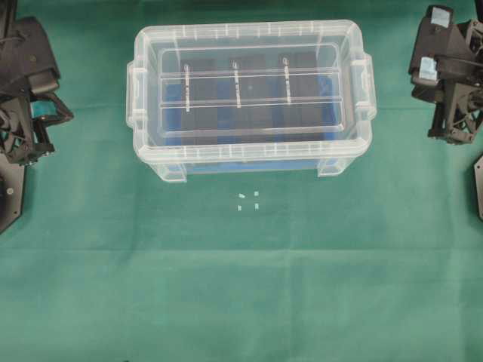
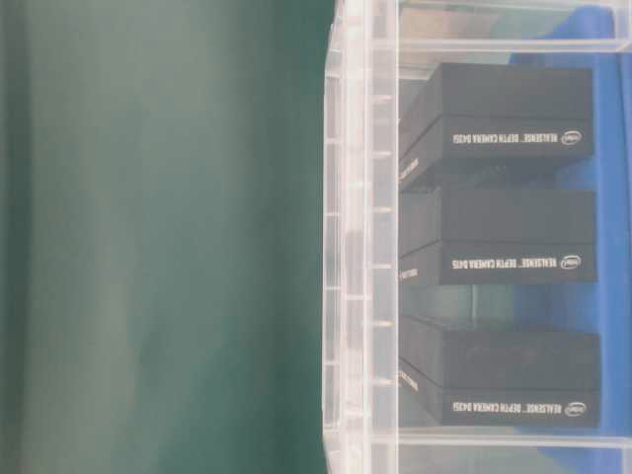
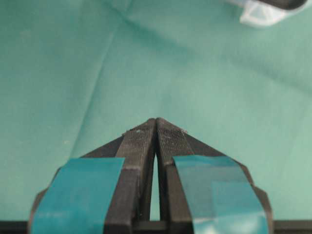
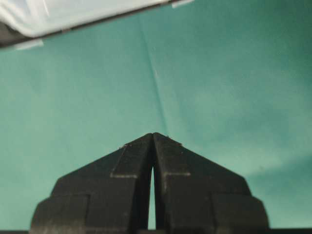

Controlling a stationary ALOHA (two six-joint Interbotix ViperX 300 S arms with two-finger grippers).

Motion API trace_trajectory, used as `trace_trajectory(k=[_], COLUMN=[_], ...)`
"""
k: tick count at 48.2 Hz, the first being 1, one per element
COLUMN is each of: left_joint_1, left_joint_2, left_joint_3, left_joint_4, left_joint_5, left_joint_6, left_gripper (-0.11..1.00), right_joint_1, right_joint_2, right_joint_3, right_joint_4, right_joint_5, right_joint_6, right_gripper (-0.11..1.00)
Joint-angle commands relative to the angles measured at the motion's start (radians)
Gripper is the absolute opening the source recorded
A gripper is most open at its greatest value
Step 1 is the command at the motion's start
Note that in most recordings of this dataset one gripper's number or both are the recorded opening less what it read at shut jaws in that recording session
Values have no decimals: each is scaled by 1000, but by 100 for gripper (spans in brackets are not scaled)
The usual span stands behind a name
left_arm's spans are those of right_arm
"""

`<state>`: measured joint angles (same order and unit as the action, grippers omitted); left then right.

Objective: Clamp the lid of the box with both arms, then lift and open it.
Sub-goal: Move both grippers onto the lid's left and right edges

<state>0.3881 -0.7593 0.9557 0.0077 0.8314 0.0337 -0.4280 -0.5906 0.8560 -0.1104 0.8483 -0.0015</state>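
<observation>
The clear box (image 1: 249, 162) stands at the back middle of the green cloth with the flat ribbed lid (image 1: 249, 83) seated on it. Black packs (image 2: 504, 118) and a blue liner (image 1: 326, 84) show through the plastic. My left gripper (image 3: 156, 122), teal tape on its fingers, hangs shut and empty over bare cloth at the far left (image 1: 59, 115), apart from the box; only a box corner (image 3: 258, 12) shows at the top right of its view. My right gripper (image 4: 153, 136) is shut and empty at the far right (image 1: 421, 75), with the box's edge (image 4: 73, 14) at the top left of its view.
Several small white marks (image 1: 248, 200) lie on the cloth just in front of the box. Handle lugs stick out at the box's left end (image 1: 136, 79) and right end (image 1: 365, 75). Arm bases stand at both table edges.
</observation>
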Motion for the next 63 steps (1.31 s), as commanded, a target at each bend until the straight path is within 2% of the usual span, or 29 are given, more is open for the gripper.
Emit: trace_trajectory(k=[1, 10, 35, 43, 53, 63], left_joint_1=[-14, -23, -26, -34, -35, -35], left_joint_2=[12, 17, 31, 120, 245, 348], left_joint_3=[-43, -63, -87, -124, -196, -264], left_joint_4=[3, 3, 3, 3, 3, 3], left_joint_5=[12, 52, 60, 55, 35, 34], left_joint_6=[23, 52, 55, 64, 118, 127], left_gripper=[1, 1, 1, 1, 1, 1], right_joint_1=[3, 8, 8, 14, 40, 57], right_joint_2=[-2, 0, 74, 107, 153, 195], right_joint_3=[-28, -29, -67, -84, -110, -138], right_joint_4=[-9, -9, -6, -6, -6, -6], right_joint_5=[6, 8, 3, -12, -41, -57], right_joint_6=[-32, -114, -126, -127, -130, -130], right_gripper=[0, 0, 0, 0, 0, 0])
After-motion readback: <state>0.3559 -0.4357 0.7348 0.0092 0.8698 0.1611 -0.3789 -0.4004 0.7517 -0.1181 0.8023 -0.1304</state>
